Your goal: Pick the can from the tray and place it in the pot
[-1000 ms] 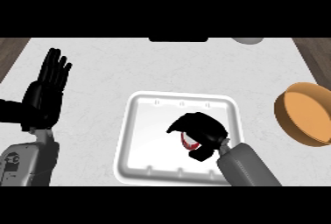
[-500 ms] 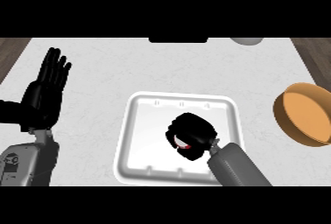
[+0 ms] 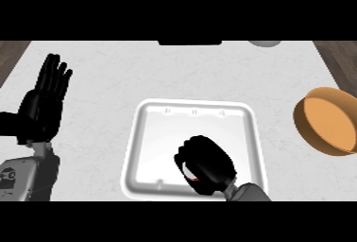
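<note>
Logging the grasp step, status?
Right hand curled round the red can, over the white tray. Left hand open, resting at left. Orange pot at right, path clear.

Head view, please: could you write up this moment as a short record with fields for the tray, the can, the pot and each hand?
tray: white, square, mid-counter
can: only a red sliver shows under the right hand, over the tray's near part
pot: orange, at the right edge, apart from the tray, nothing seen inside
right hand: fingers curled round the can
left hand: open, fingers up, resting at the left edge
task stage: can not yet in the pot
</note>
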